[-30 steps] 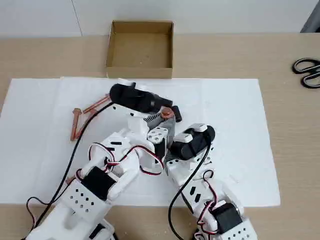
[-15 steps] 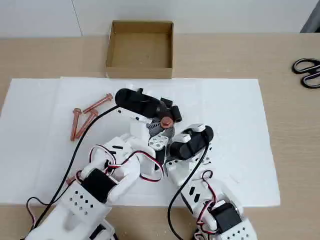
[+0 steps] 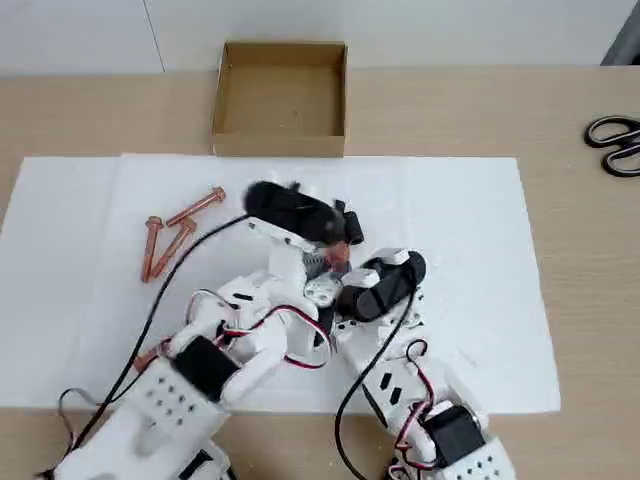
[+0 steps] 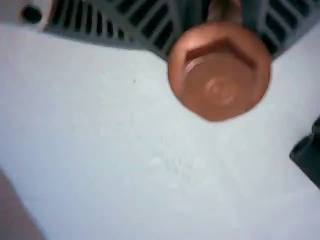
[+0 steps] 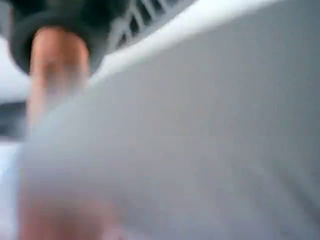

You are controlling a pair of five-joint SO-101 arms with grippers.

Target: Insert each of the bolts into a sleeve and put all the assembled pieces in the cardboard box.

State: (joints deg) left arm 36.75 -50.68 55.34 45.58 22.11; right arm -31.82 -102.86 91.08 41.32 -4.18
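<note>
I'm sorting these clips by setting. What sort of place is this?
Probably a lab or hobby workbench rather than a factory floor: a plain wooden table covered with a white sheet, loose bolts and a small cardboard box on it, and scissors lying off to one side.

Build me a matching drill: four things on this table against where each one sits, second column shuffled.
1 cardboard box
2 scissors
3 loose bolts
4 single bolt

a at the right edge of the table
b between the two arms
c beyond the far edge of the white sheet
d on the sheet's left part

Pairs: 1-c, 2-a, 3-d, 4-b
</note>
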